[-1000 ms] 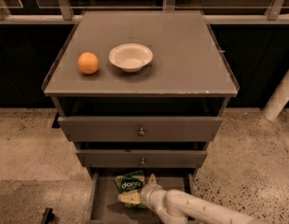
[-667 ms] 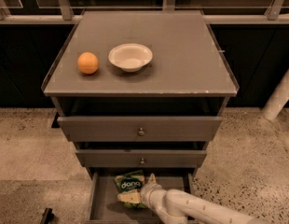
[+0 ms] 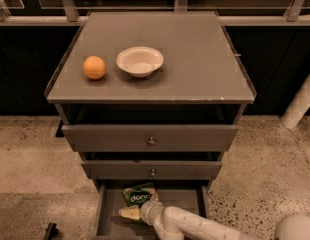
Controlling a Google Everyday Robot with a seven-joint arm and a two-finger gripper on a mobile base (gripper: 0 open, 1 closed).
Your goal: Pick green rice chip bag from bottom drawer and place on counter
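The gripper (image 3: 130,213) is down in the bottom drawer (image 3: 185,204), with the green rice chip bag (image 3: 138,194) just behind it. It's open, not grabbing anything.

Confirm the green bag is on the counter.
No, the green rice chip bag lies in the bottom drawer, the gripper at its near edge.

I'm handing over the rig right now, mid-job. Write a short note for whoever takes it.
End effector: down inside the bottom drawer, at the near edge of the green rice chip bag; open, not grasping anything.
Bag: lying in the drawer, toward its back.
Counter: holds an orange ball and a white bowl.
Done: drawer open, arm reached in.
Left: secure the bag, lift it out, set it on the counter.
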